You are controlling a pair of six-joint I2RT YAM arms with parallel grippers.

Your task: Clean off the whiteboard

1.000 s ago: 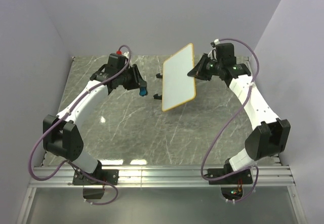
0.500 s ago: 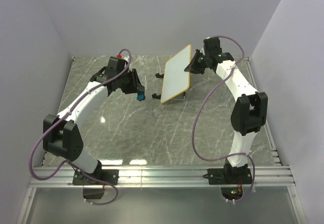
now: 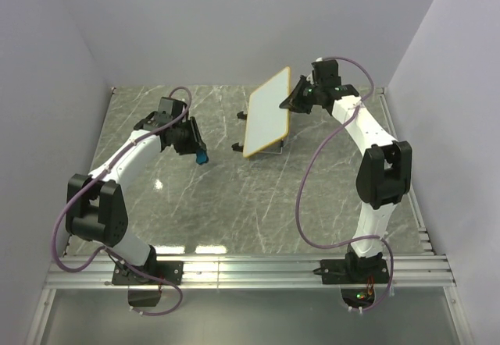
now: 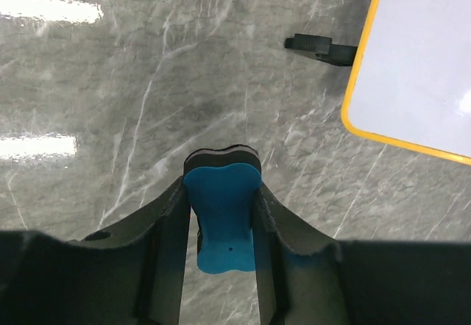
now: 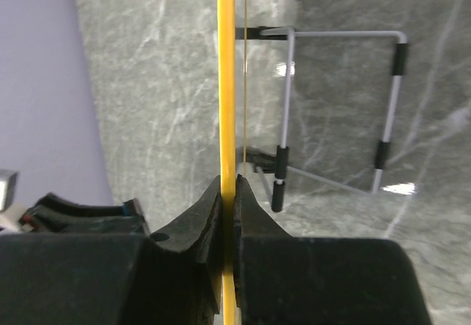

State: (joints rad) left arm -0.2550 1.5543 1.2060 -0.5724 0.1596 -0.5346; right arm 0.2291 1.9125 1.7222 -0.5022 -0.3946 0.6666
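Tilted whiteboard (image 3: 266, 112) pinched edgewise in right claw (image 5: 228, 190), blue eraser (image 4: 221, 226) clenched in left claw (image 4: 221, 193), over marble table (image 3: 234, 200)

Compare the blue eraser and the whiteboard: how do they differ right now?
The blue eraser is a small thick block, the whiteboard a far bigger thin framed panel. The eraser sits in the left gripper over the table; the whiteboard is pinched by its edge in the right gripper, tilted. Both are gripped and apart.

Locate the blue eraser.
The blue eraser is clamped in the left gripper, over the table left of the whiteboard held by the right gripper.
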